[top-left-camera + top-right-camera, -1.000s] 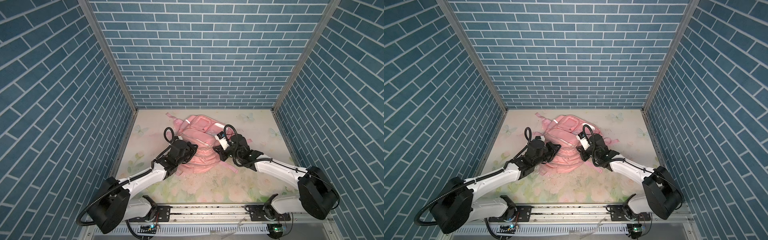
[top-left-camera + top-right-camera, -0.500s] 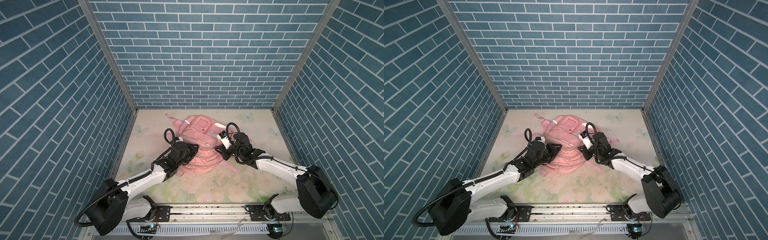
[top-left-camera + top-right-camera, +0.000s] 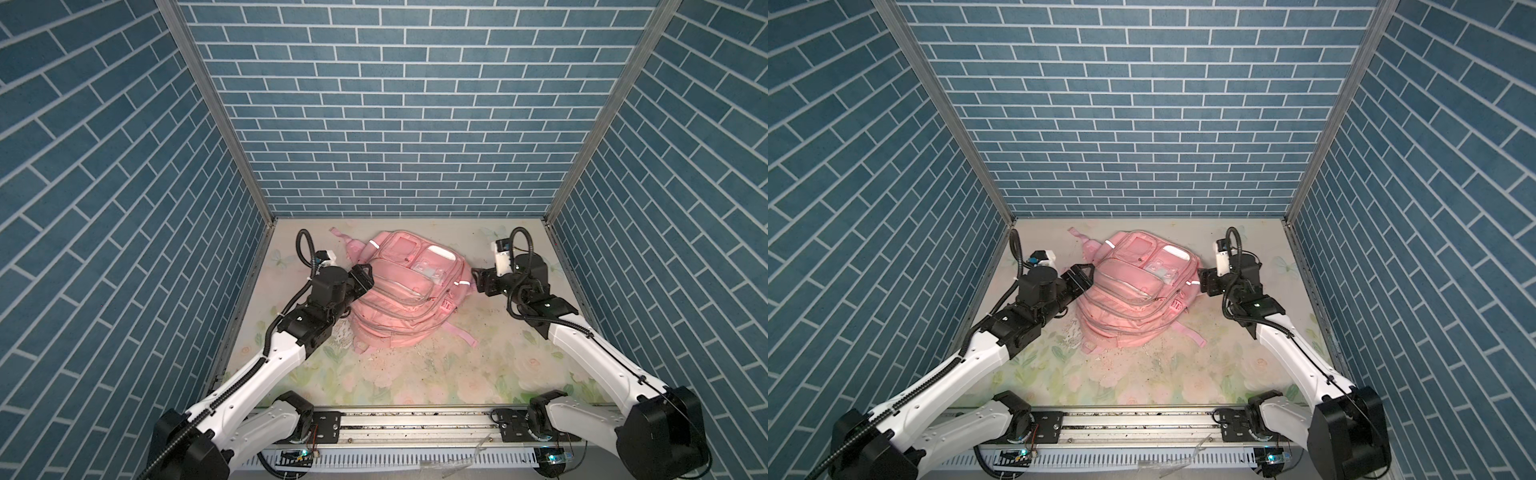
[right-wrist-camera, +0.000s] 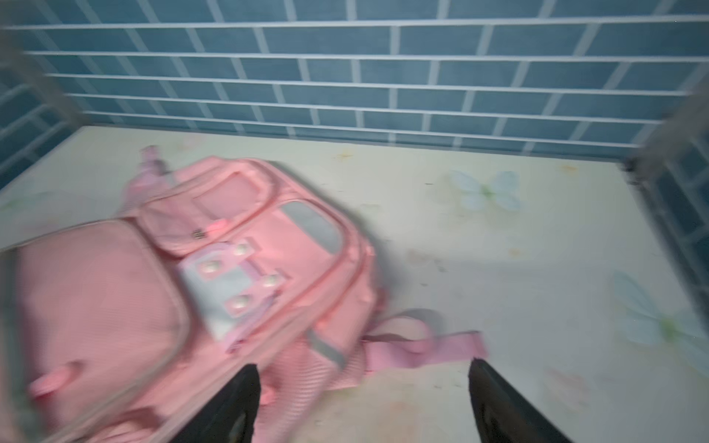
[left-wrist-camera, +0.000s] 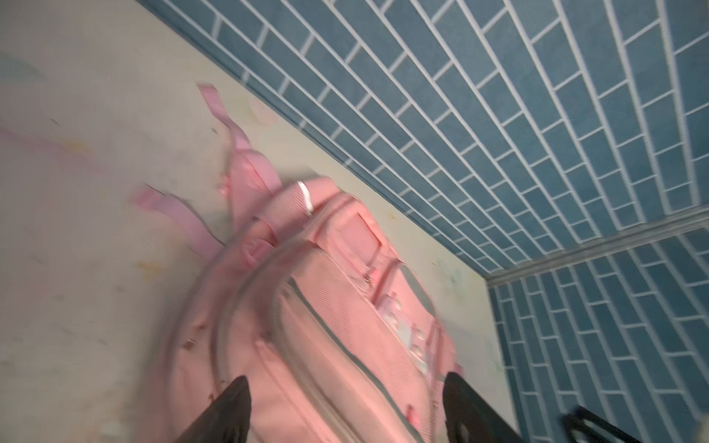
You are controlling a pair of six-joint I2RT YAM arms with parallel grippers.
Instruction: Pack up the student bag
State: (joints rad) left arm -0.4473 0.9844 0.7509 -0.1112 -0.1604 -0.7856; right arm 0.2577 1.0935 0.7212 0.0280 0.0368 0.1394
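Note:
The student bag (image 3: 411, 291) (image 3: 1133, 295) is a large pink backpack lying front-up on the floral mat, its pockets zipped shut. My left gripper (image 3: 362, 277) (image 3: 1081, 279) is open at the bag's left edge. In the left wrist view the bag (image 5: 326, 326) fills the space beyond the gripper (image 5: 345, 377), which holds nothing. My right gripper (image 3: 478, 284) (image 3: 1204, 283) is open just off the bag's right side. The right wrist view shows the bag (image 4: 153, 287), with the gripper (image 4: 362, 364) over bare mat near a pink strap (image 4: 422, 347).
Blue brick-patterned walls close in the left, back and right. A loose strap (image 3: 459, 332) trails off the bag's near right corner, and another strap (image 3: 343, 237) lies at the back left. Crumbs dot the mat (image 3: 415, 374). The arms' mounting rail (image 3: 415, 426) runs along the front.
Both grippers went from shut to open, let go of the bag and drew back outwards to its sides. The bag has settled flatter in about the same spot.

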